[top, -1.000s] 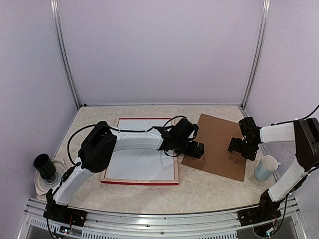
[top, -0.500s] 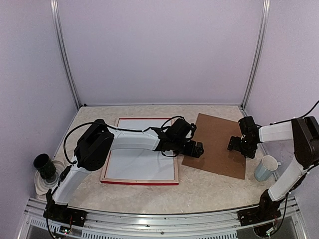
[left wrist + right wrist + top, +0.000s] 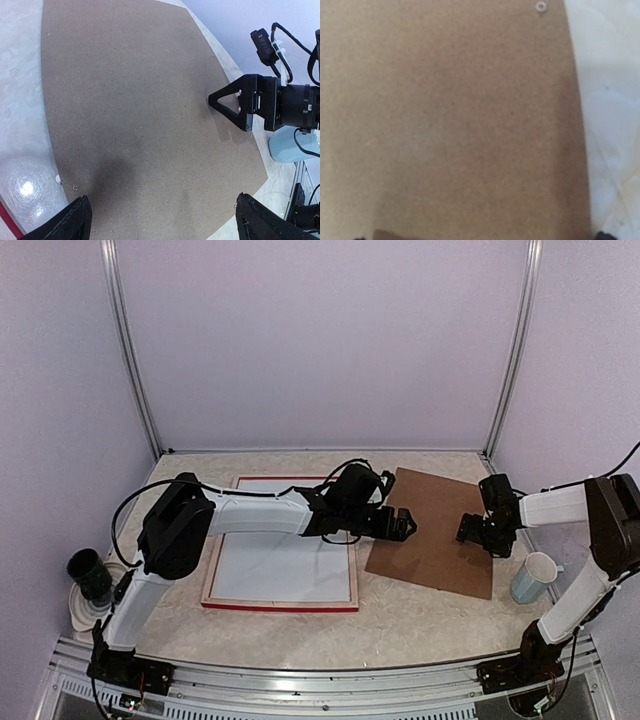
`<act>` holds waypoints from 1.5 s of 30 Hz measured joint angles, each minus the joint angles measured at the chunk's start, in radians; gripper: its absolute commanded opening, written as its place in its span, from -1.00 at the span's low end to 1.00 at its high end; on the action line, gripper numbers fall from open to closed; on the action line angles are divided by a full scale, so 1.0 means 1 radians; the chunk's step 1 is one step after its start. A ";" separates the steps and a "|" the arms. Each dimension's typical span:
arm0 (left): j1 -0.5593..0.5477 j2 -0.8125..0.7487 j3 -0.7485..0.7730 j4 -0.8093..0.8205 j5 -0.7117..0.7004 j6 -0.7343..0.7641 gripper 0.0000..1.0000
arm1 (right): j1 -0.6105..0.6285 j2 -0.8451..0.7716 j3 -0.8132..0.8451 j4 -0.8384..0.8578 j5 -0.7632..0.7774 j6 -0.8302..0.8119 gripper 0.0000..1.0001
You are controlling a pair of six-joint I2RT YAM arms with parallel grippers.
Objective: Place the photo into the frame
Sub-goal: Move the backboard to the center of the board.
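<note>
The frame (image 3: 281, 604) lies flat left of centre, with red edges and a white sheet filling its inside. The cat photo is not visible in any view. A brown backing board (image 3: 440, 540) lies to the frame's right. My left gripper (image 3: 402, 525) hovers over the board's left part, jaws wide open and empty. The left wrist view shows both fingertips (image 3: 75, 220) above the board (image 3: 140, 100). My right gripper (image 3: 478, 534) is at the board's right edge, low over it. Its tips are only just in the right wrist view's bottom corners, so it is open, and the board (image 3: 450, 125) fills that view.
A pale blue mug (image 3: 533, 577) stands at the right, near the right arm. A black cup (image 3: 88, 574) sits on white dishes at the far left. A small washer (image 3: 540, 6) lies on the board's edge. Walls close in the back and sides.
My left gripper has risen, still over the left part of the backing board. The right arm has barely moved.
</note>
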 measured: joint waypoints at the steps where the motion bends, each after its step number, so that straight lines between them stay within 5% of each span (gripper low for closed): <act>1: 0.000 -0.003 0.000 -0.001 -0.007 -0.002 0.98 | 0.000 -0.002 -0.002 0.003 -0.001 -0.001 0.98; 18: -0.005 0.130 0.259 -0.261 -0.250 -0.010 0.98 | -0.005 -0.018 -0.020 0.025 -0.027 -0.006 0.96; 22: -0.006 0.171 0.261 -0.293 -0.274 -0.010 0.98 | -0.005 -0.025 -0.034 0.046 -0.036 -0.016 0.80; 45: -0.011 0.145 0.185 -0.213 -0.254 -0.017 0.98 | 0.042 0.016 -0.011 0.096 -0.056 -0.068 0.83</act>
